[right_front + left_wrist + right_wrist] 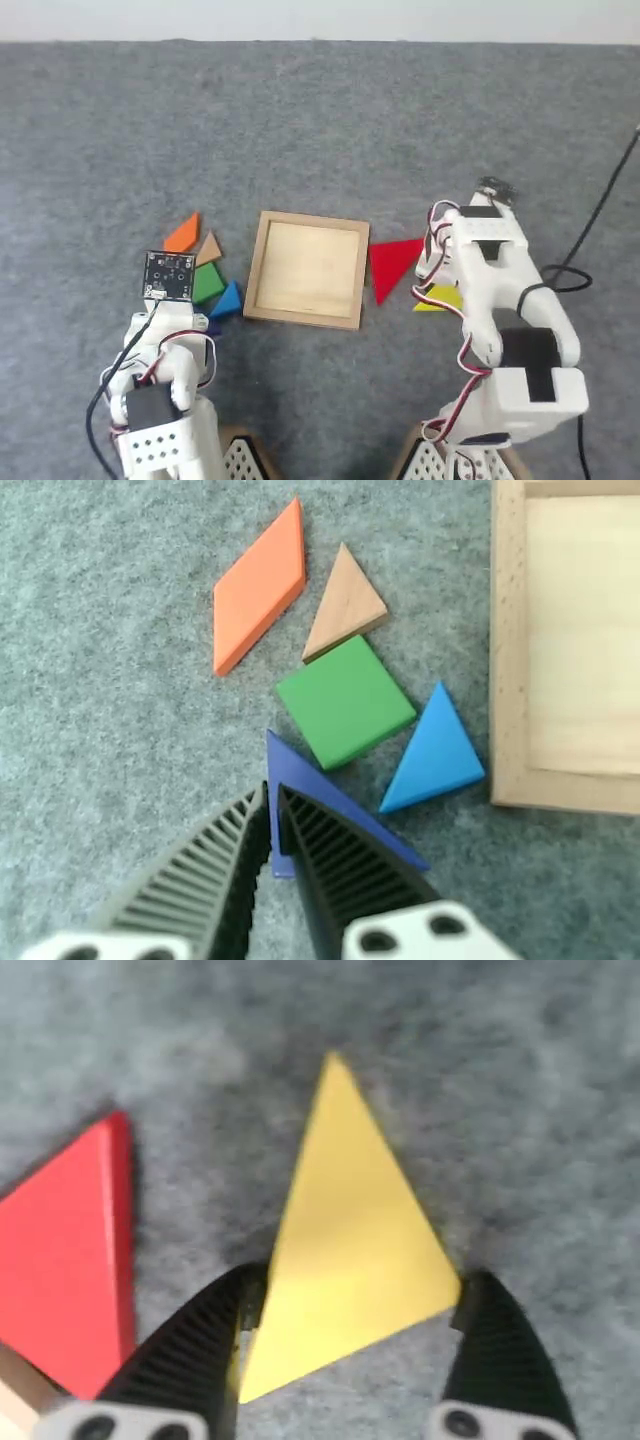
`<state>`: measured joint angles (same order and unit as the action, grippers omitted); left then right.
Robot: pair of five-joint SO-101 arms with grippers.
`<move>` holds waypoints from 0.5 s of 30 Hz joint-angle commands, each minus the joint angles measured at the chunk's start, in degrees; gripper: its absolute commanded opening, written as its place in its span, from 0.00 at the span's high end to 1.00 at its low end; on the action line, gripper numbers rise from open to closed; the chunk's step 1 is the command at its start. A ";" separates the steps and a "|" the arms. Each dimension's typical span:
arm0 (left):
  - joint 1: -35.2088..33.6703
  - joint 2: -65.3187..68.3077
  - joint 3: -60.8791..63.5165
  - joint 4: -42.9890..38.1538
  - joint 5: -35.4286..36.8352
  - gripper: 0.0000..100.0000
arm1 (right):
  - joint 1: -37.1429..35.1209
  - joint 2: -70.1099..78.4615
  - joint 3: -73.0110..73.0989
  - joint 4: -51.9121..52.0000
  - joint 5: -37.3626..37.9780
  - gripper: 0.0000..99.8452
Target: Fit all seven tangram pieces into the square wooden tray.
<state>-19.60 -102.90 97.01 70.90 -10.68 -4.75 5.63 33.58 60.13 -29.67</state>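
Right fingers (190, 1350) spread, straddling yellow triangle (345, 1250) flat on worktop (320, 130), right of empty tray (300, 317). Left fingers (200, 880) pressed together over dark blue triangle (283, 765). Best: close squarely on yellow's edges, lift level, avoid nudging red triangle (60, 1250) just beside.

Tangram layout, high view.
You have the tray (253, 270) at centre frame. Left of it: parallelogram (182, 234) uppermost, upper triangle (208, 248) just right of it, square (208, 284) below, lower triangle (228, 299) between square and tray, long triangle (330, 815) lowest, against the square. Right of it: large triangle (392, 264) beside the rim, outer triangle (440, 297) farther right and lower.
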 commanded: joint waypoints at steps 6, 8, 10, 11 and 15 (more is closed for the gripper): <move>0.35 -1.14 -0.48 0.35 0.35 0.98 | 0.22 -0.66 -2.20 0.22 1.41 0.92; 0.35 -1.14 -0.48 0.35 0.35 0.98 | 0.22 -2.95 -2.37 0.31 1.41 0.93; 0.35 -1.14 -0.48 0.35 0.35 0.98 | 0.13 -6.02 -2.37 1.45 2.11 0.93; 0.35 -1.14 -0.48 0.35 0.35 0.98 | -0.13 -7.60 -2.37 1.98 3.16 0.93; 0.35 -1.14 -0.48 0.35 0.35 0.98 | -0.22 -11.30 -2.11 3.38 4.13 0.93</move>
<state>-19.60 -102.90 97.01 70.90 -10.68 -5.10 -1.05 33.58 62.59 -26.86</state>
